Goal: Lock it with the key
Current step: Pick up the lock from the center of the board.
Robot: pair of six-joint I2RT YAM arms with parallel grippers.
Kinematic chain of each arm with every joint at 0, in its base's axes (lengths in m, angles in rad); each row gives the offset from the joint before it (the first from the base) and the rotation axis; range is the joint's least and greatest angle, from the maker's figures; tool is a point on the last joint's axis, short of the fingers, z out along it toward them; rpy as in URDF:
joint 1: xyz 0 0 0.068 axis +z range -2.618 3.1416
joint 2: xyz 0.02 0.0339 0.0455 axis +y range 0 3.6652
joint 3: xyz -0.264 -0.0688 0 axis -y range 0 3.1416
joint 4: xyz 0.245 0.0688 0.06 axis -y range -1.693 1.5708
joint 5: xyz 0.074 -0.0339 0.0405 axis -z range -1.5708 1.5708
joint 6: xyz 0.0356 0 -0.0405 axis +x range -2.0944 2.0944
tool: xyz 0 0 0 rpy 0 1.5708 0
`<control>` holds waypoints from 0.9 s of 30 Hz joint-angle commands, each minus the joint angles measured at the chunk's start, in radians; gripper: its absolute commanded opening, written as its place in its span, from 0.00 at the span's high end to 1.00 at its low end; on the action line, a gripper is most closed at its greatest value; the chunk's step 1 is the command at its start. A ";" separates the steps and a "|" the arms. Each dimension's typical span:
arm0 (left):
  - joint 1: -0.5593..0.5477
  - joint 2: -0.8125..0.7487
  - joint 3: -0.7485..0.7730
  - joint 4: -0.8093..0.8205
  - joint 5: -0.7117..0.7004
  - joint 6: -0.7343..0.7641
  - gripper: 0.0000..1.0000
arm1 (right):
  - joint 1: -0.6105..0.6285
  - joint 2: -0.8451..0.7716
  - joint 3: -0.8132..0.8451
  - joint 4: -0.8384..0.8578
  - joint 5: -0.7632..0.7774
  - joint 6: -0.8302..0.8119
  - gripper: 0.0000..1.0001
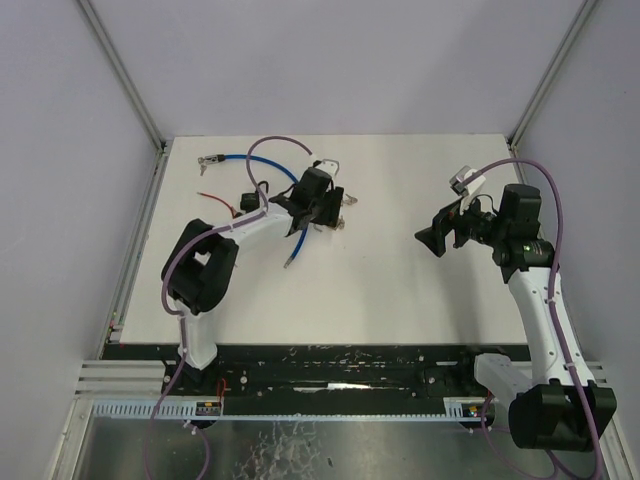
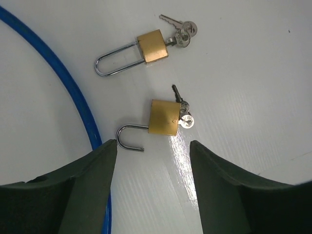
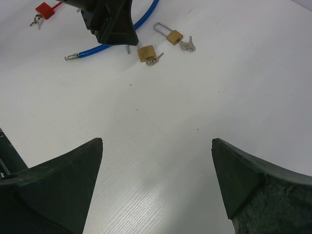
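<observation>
over the white tabletop [image 1: 400, 290], in the view from above, the left claw [image 1: 330, 210] hangs low beside a thin blue cable [image 1: 230, 156]. the right claw [image 1: 432, 240] hovers well apart to the right, spread wide and holding nothing. the locks are too small to read from up here.

from the left wrist, the left claw's jaws stand apart, released, with nothing between them. just beyond their tips lies the small brass padlock with an open steel shackle [image 2: 164, 118]. its key [image 2: 185, 120] is seated in the bottom. i judge the step to be the approach to this lock. the shackle must be pressed home and the key turned, which likely needs 1 claw to pin the body and the other to pinch the key. farther off lies another brass padlock with a long closed shackle [image 2: 152, 46]. the blue cable curves close to the left finger and could snag.

from the right wrist, the 2 padlocks sit far ahead, and a red lock [image 3: 45, 9] lies at the far left. the left claw crowds the open lock's left side, so the key side looks the freer way in.
</observation>
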 commanded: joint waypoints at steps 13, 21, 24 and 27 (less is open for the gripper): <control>0.009 0.134 0.178 -0.165 0.060 0.116 0.50 | 0.006 0.017 0.046 -0.012 0.021 -0.018 0.01; 0.009 0.182 0.218 -0.177 0.089 0.120 0.50 | 0.005 0.028 0.047 -0.015 0.021 -0.019 0.01; 0.009 0.211 0.249 -0.191 0.074 0.123 0.50 | 0.006 0.032 0.049 -0.017 0.020 -0.019 0.01; 0.009 0.234 0.272 -0.205 0.069 0.124 0.50 | 0.006 0.033 0.049 -0.019 0.019 -0.020 0.01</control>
